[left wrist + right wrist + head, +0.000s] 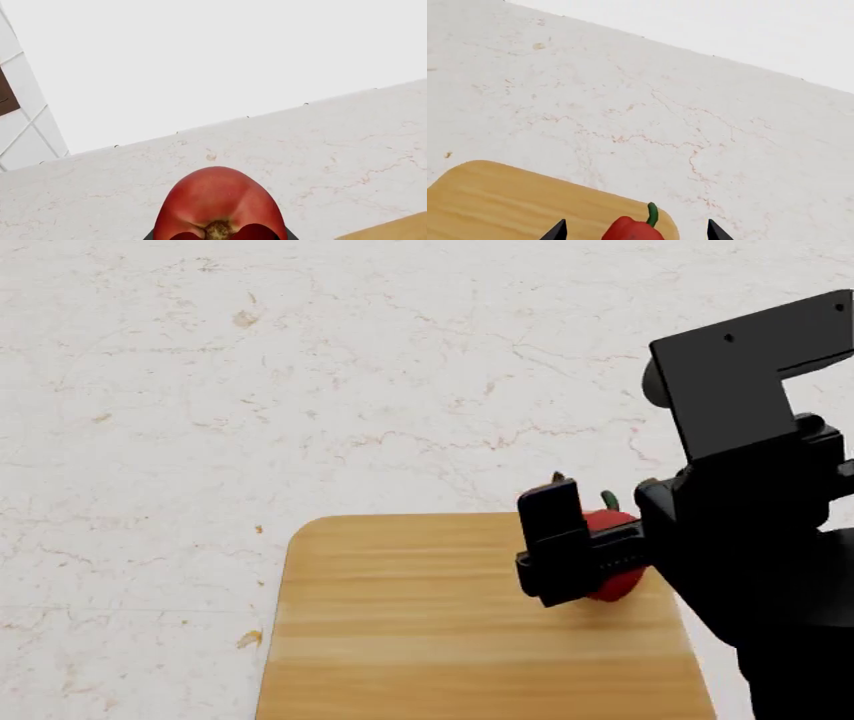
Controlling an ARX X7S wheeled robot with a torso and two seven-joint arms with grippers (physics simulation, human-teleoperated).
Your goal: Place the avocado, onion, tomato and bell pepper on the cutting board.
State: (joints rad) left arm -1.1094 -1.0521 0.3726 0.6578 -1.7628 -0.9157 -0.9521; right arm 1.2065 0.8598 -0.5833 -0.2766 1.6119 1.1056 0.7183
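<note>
Filling the bottom of the left wrist view, the tomato (217, 205) sits close against the lens with its brownish stem scar facing the camera, dark gripper parts just showing at either side of it; it looks held in the left gripper, though the fingers themselves are cut off, so I cannot tell for sure. A corner of the cutting board (393, 231) shows nearby, so this fruit is over the marble counter (320, 150), not yet over the wood. On the other side, the right gripper (587, 550) straddles the bell pepper (617, 585) at the board's far right corner; in the right wrist view its two fingertips (555, 231) stand well apart with the pepper (632, 229) between them, untouched on both sides, so the jaws are wide. Both fruits are glossy and rounded, likely slippery and light; the tomato is probably soft and should be squeezed gently across its widest girth, while the pepper is firmer and best taken across its lobed shoulders below the stem. Most of the board (441, 640) is bare, giving generous room toward its left and near side, and the counter around it is open. Neither avocado nor onion is in view.
</note>
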